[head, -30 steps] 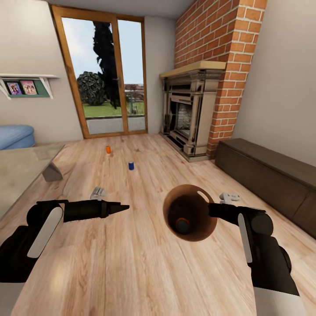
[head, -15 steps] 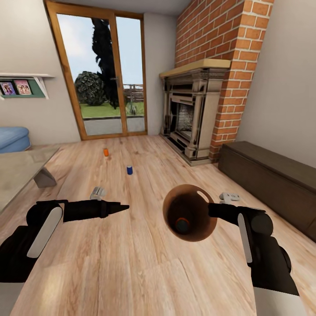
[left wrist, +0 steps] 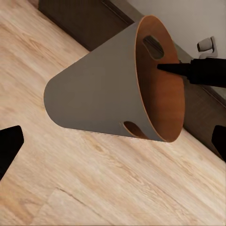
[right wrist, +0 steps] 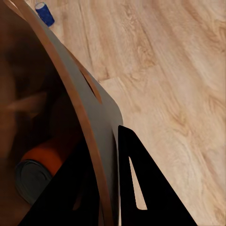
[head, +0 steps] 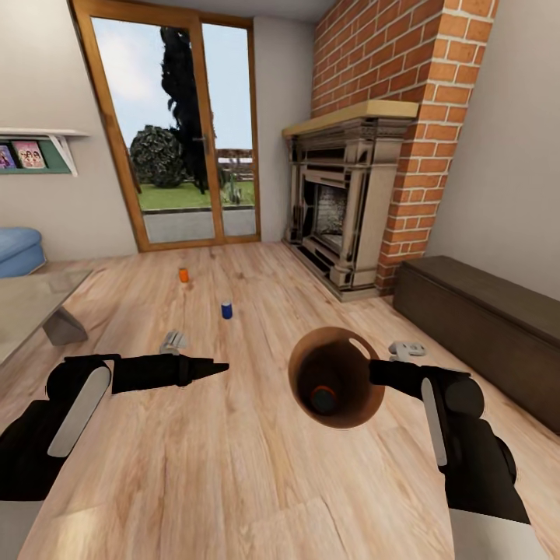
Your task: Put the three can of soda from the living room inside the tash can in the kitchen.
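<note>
My right gripper (head: 375, 372) is shut on the rim of the brown tash can (head: 336, 386), holding it tilted above the wood floor. One finger is inside the wall and one outside, as the right wrist view shows at the right gripper (right wrist: 106, 188). An orange can of soda (head: 323, 397) lies at the bottom of the bin, also seen as an orange can (right wrist: 40, 162). On the floor ahead stand a dark blue can (head: 226, 309) and a second orange can (head: 183, 274). My left gripper (head: 222, 365) hovers open left of the tash can (left wrist: 99, 94), holding nothing.
A grey low table (head: 31, 307) and a blue sofa (head: 15, 250) lie at the left. The brick fireplace (head: 342, 210) and a dark low cabinet (head: 482, 319) line the right wall. Wood-framed glass doors (head: 179, 132) close the far end.
The whole view has shifted: the table and sofa slide left and the floor cans sit slightly lower, so the camera moved. Both arms and the bin keep their pose.
</note>
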Motion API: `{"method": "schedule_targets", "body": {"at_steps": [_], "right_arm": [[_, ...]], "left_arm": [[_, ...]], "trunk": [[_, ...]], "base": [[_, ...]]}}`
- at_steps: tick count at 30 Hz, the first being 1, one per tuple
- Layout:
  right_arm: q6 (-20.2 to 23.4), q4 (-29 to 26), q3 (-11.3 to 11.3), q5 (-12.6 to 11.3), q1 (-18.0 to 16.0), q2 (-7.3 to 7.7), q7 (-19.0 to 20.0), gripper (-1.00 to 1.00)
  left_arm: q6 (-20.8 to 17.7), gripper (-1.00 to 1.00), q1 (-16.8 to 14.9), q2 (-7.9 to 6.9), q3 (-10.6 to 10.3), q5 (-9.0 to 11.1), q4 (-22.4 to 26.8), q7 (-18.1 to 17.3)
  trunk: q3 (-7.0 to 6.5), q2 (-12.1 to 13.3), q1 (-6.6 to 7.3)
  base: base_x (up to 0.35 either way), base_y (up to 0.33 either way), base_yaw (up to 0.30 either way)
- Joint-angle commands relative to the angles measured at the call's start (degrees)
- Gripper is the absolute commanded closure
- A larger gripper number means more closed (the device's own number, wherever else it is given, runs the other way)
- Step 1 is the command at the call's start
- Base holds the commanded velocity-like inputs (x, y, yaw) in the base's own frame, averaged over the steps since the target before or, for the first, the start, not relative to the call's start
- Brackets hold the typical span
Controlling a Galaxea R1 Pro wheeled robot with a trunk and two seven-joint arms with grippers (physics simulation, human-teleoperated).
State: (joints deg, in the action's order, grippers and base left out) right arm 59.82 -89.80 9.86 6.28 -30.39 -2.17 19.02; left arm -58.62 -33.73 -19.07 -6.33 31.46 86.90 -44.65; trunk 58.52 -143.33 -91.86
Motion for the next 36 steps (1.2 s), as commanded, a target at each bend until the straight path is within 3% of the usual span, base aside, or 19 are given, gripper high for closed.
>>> {"method": "schedule_targets", "body": {"at_steps": [1,36], "right_arm": [[0.18,-0.03,-0.01,-1.54,-0.02,0.00,0.40,1.00],[0.18,-0.03,0.07,-1.54,-0.02,0.06,0.40,1.00]], "left_arm": [[0.00,-1.00,0.01,0.00,0.00,0.00,-0.01,0.00],[0.00,-1.00,0.01,0.09,0.00,0.00,-0.06,0.00]], "trunk": [[-0.01,0.00,0.01],[-0.01,0.00,0.01]], "base": [[0.338,0.000,0.000],[0.338,0.000,0.000]]}}
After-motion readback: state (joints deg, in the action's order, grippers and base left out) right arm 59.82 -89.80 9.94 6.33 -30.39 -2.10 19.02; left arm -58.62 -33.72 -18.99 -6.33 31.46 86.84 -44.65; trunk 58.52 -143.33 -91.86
